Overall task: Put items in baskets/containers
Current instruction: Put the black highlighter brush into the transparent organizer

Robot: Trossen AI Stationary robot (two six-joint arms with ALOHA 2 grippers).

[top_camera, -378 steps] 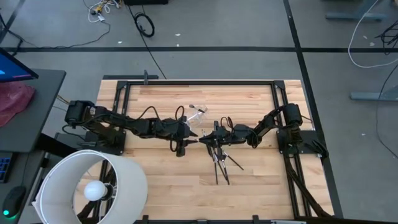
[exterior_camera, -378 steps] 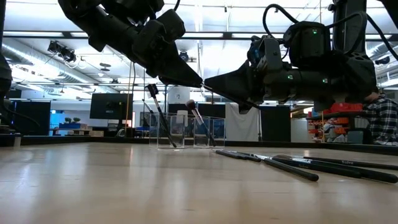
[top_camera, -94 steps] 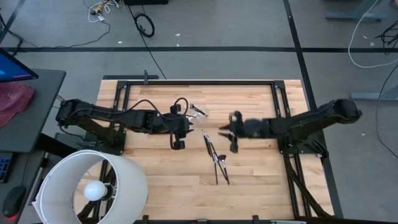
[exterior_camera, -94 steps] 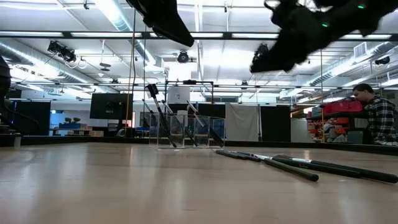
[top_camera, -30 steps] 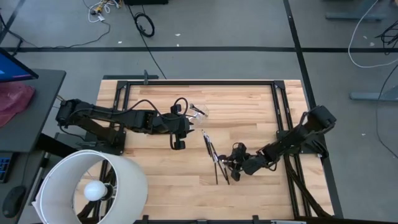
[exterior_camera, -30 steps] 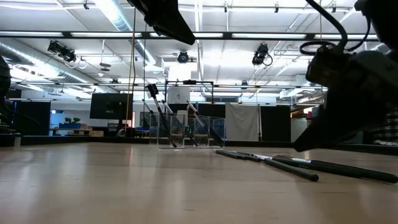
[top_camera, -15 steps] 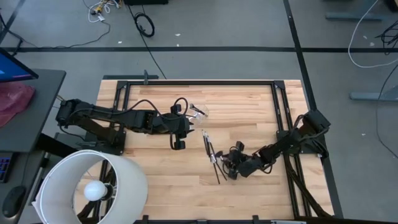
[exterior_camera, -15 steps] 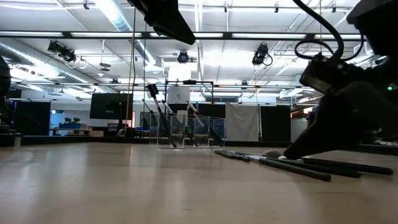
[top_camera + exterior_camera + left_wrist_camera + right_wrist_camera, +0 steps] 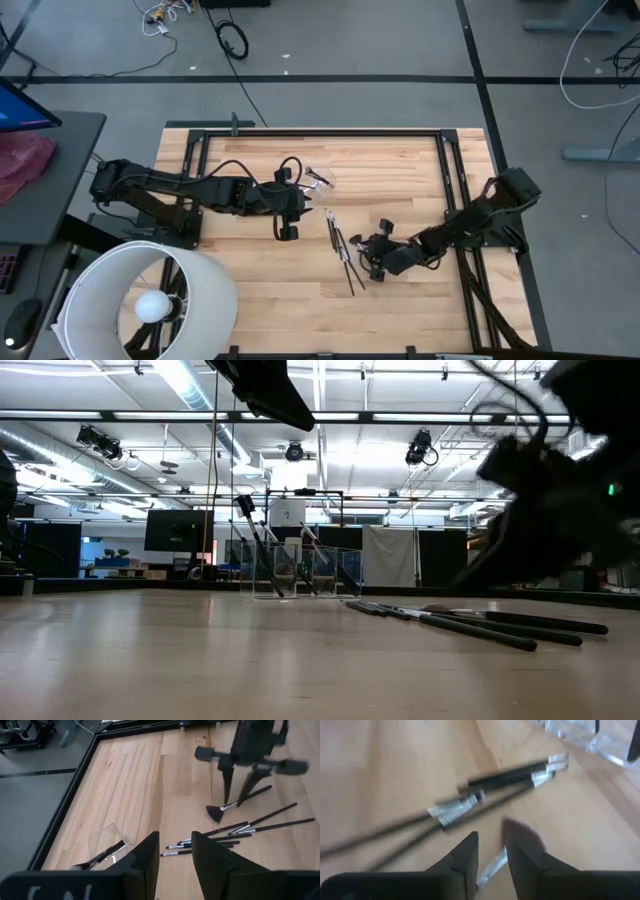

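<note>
Several makeup brushes (image 9: 340,247) are seen from above mid-table, beside the right gripper (image 9: 373,258); the cup (image 9: 318,181) lies near the parked left gripper (image 9: 288,231).

At the right wrist, a silver ferrule (image 9: 491,865) is pinched by narrowly parted fingers (image 9: 465,855). Light, stiff, slippery handles are judged best gripped mid-length.

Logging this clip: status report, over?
Left gripper open, empty, beside clear cup. Right gripper shut on fan brush among loose brushes. Nothing in the way.

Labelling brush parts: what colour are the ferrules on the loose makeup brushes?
Silver, between dark handles, on the makeup brushes lying on the table; right wrist view shows it best.
</note>
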